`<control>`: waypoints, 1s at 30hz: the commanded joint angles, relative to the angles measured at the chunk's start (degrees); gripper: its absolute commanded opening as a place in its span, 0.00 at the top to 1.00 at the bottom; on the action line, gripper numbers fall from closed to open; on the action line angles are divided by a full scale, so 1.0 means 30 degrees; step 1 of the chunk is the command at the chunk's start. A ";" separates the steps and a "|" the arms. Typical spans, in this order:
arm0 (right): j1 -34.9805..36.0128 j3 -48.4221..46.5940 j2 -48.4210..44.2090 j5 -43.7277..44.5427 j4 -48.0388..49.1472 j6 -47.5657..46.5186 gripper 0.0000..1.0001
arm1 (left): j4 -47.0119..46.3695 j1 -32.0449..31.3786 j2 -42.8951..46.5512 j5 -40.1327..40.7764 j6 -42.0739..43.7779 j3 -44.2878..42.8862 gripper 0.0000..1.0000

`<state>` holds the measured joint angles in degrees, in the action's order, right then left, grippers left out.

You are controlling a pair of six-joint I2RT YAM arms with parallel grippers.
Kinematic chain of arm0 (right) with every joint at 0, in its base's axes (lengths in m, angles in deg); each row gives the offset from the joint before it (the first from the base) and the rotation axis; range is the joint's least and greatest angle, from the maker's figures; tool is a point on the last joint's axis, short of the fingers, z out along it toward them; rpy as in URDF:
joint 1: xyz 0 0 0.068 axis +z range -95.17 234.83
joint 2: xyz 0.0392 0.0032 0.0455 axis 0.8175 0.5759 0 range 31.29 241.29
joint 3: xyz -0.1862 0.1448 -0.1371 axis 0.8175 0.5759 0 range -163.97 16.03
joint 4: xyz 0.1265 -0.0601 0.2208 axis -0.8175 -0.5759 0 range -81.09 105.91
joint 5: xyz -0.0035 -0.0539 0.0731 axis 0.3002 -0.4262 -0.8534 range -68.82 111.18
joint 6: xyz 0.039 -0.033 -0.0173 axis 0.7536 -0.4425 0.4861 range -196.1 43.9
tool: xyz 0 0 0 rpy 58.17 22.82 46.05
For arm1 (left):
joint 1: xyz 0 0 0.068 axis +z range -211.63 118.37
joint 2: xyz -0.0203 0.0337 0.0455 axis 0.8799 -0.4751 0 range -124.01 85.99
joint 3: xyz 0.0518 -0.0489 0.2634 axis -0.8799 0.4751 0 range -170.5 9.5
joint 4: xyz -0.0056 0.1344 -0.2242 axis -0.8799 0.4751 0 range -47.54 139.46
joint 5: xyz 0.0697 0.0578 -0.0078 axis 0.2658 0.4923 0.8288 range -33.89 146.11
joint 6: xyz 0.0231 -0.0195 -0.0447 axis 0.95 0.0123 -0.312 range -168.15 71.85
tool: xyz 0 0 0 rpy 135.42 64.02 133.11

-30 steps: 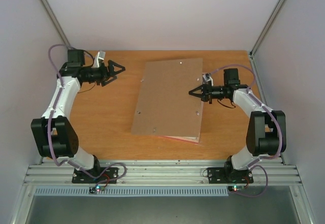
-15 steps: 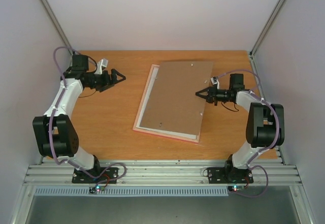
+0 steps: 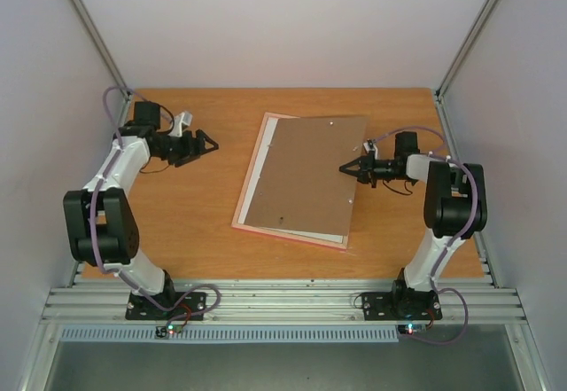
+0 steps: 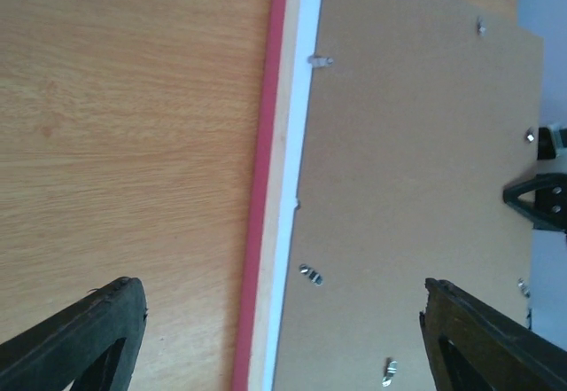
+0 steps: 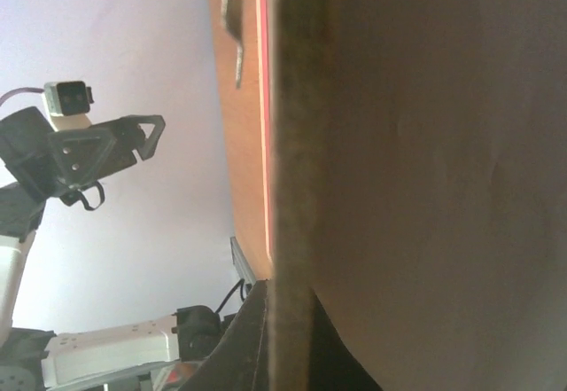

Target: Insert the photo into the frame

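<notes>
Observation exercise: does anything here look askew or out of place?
Yes: the plain brown backing board lies skewed over the thin pink picture frame, shifted right, leaving a white strip bare along the frame's left side. The right gripper pinches the board's right edge.

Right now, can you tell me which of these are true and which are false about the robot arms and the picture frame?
1. The right gripper pinches the edge of the brown board. True.
2. The left gripper holds the pink frame. False: it is open, off to the side, and touches nothing.
3. The brown board hides the whole frame. False: the frame's pink left edge and a white strip show beside the board.
4. The frame lies on the wooden table. True.
</notes>
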<state>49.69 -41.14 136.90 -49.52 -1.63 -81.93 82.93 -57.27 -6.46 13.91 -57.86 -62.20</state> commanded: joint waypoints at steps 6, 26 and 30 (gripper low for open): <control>0.0389 -0.1393 0.2120 -0.0558 0.0712 0.0198 0.99 | -0.0687 -0.0902 -0.1641 0.1400 0.1232 0.0901 0.25; 0.0962 -0.3020 0.2365 -0.2592 -0.0972 -0.1107 0.99 | -0.0105 -0.4000 -0.6914 0.3000 0.2169 -0.0966 0.67; 0.1194 -0.3078 0.2390 -0.2607 -0.0060 -0.0617 0.99 | 0.0097 -0.4285 -0.7307 0.3364 0.2322 -0.1212 0.69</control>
<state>51.92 -48.81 144.70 -53.83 -3.82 -84.25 82.47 -69.08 -26.96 22.48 -52.36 -63.97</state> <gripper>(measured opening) 0.028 0.317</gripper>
